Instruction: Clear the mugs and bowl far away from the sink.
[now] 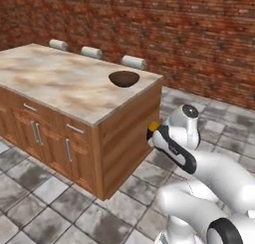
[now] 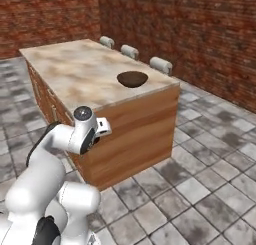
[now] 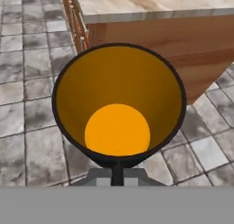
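With our gripper (image 3: pixel 117 173) clenched on the handle of the yellow mug (image 3: pixel 118 104), which hangs just ahead of the jaws beside the island's end, we judge we are mid-carry and must next lift it onto the top near the bowl (image 1: pixel 124 78).

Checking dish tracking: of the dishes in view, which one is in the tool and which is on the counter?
The yellow mug is held in the shut tool, off the island beside its wooden end. The dark wooden bowl sits upright on the marble countertop near its far corner.
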Robot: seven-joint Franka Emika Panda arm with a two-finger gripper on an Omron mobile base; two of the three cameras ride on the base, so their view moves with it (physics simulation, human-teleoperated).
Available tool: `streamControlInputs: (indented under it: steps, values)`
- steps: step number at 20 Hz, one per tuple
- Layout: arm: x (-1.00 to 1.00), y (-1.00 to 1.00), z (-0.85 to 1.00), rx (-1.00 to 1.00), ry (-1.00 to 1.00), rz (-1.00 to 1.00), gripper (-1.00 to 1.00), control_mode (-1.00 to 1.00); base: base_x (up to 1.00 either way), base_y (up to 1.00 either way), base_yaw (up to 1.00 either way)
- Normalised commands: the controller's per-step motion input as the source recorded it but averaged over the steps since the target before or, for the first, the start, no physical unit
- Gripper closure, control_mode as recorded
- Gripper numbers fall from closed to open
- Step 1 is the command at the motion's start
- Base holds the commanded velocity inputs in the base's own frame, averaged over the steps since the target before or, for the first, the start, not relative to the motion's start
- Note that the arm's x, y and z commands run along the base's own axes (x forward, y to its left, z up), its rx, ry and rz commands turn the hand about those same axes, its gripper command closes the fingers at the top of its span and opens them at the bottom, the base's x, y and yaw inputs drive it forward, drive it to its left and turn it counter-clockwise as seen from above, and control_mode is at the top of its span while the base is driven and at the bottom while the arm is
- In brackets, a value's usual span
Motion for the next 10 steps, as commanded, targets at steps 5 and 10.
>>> streamControlInputs:
  steps: [5,10]
  values:
    - [0.00,0.00,0.00,0.00,0.00,0.00,1.00,1.00,1.00,-0.22,0.60]
    - [0.00,0.00,0.00,0.00,0.00,0.00,1.00,1.00,0.96,-0.35,0.61]
